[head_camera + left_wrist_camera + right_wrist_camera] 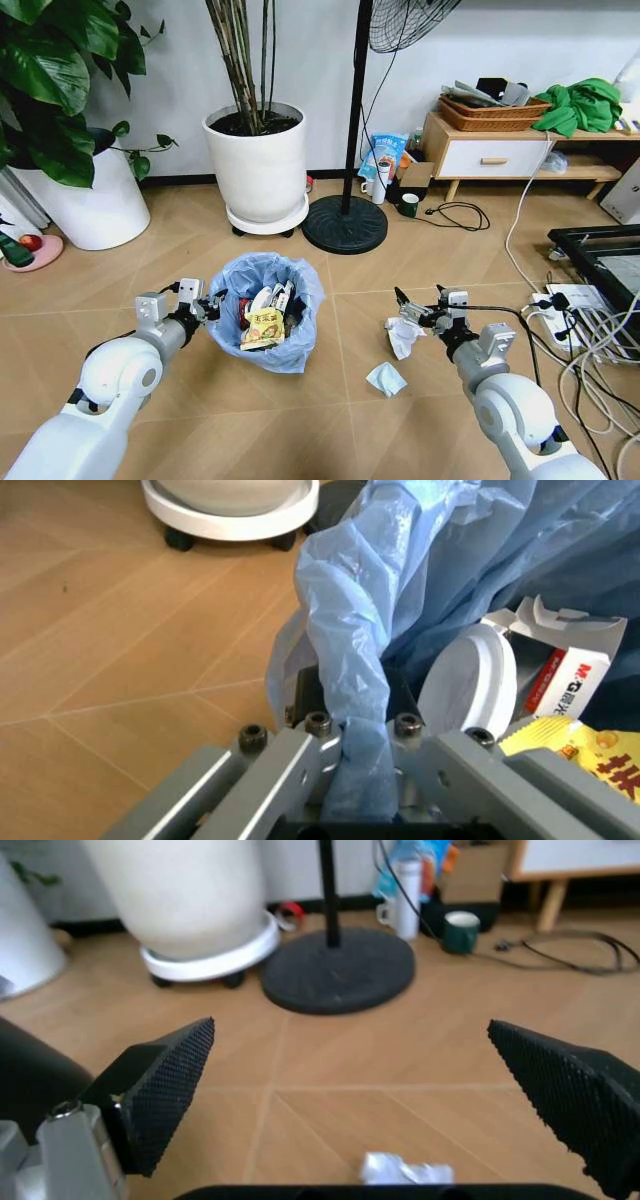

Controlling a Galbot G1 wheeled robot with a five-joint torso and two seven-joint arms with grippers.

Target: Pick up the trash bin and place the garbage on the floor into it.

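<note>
The right end effector [412, 309], jaws spread wide, hovers high above the floor, well short of a crumpled tissue [403, 335], while the left end effector [208, 308] clamps the trash bin [266, 312] rim.

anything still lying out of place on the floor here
Yes. Two crumpled white tissues lie on the floor right of the bin: one well below and ahead of the open right gripper, another nearer the robot. The left gripper pinches the bin's bagged rim.
</note>
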